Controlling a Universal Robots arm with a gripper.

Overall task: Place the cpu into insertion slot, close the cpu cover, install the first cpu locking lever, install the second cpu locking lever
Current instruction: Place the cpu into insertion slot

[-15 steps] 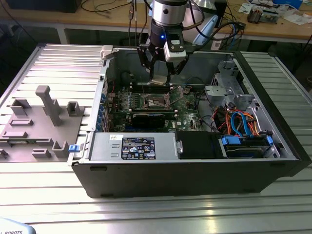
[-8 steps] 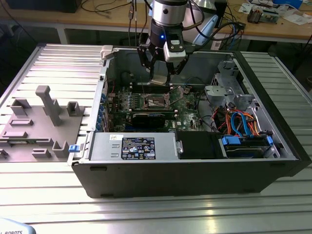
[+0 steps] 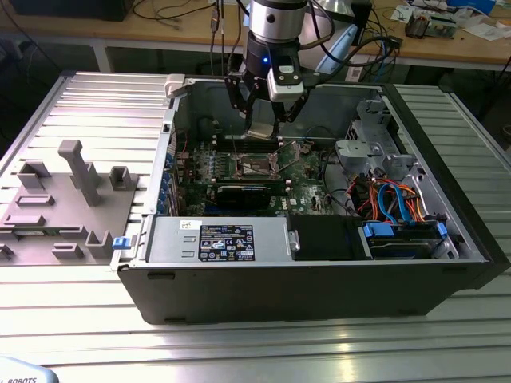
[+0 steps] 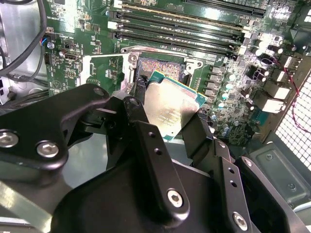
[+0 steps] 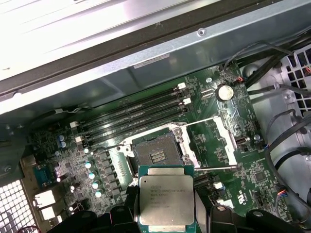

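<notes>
Deep in the computer case point(image 3: 335, 291), my gripper point(image 3: 262, 126) has its jaws pinching the cpu point(image 5: 166, 199) by two opposite edges. The chip is slightly rectangular, with one longer side, and lies flat between the jaws with its silver lid turned away from the board. Just beyond the jaw tips is the insertion slot point(image 5: 155, 151), with the cpu cover point(image 5: 226, 144) swung open beside it.

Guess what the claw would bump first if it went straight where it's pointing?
Probably the open socket on the green board. The gripper points down holding the chip, so the chip would land first, on the socket or its rim; depth is hard to judge.
</notes>
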